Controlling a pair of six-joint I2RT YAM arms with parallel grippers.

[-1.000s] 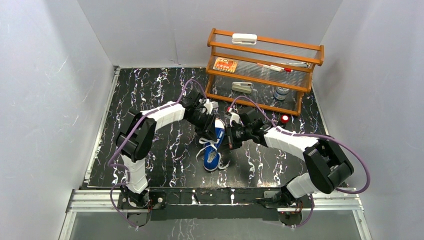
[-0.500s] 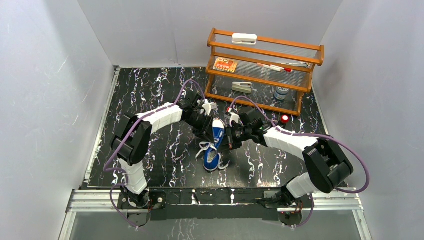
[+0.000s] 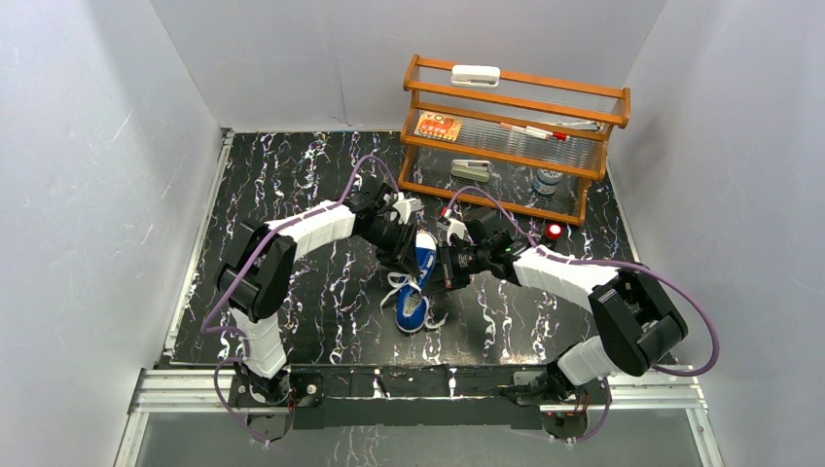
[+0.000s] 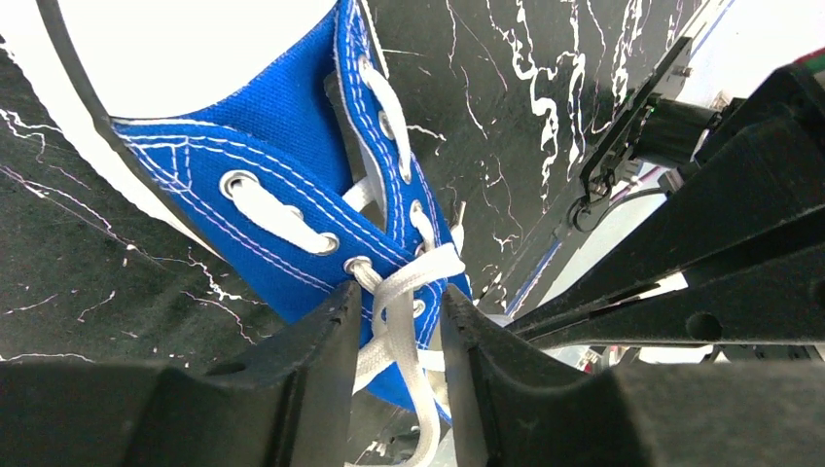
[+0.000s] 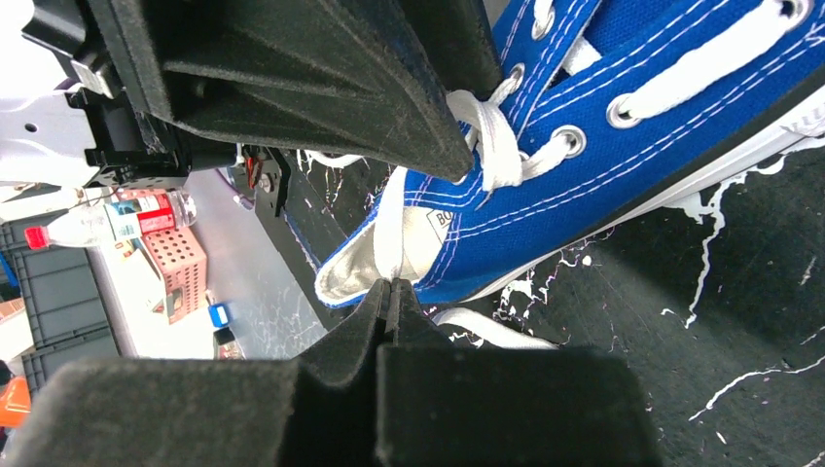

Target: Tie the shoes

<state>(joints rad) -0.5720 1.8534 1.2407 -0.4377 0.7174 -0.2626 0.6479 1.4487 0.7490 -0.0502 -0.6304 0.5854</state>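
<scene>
Our left end effector [image 4: 397,300] stands released, its black fingers [image 4: 321,336] straddling the crossed long white laces [image 4: 404,290] of the small blue canvas sneaker [image 3: 413,306]. Our right end effector [image 5: 389,289] is clenched on one strand of those laces. We see the sneaker lying on the black marbled bench [image 3: 292,175], in front of the orange wooden shelf rack [image 3: 516,136].
</scene>
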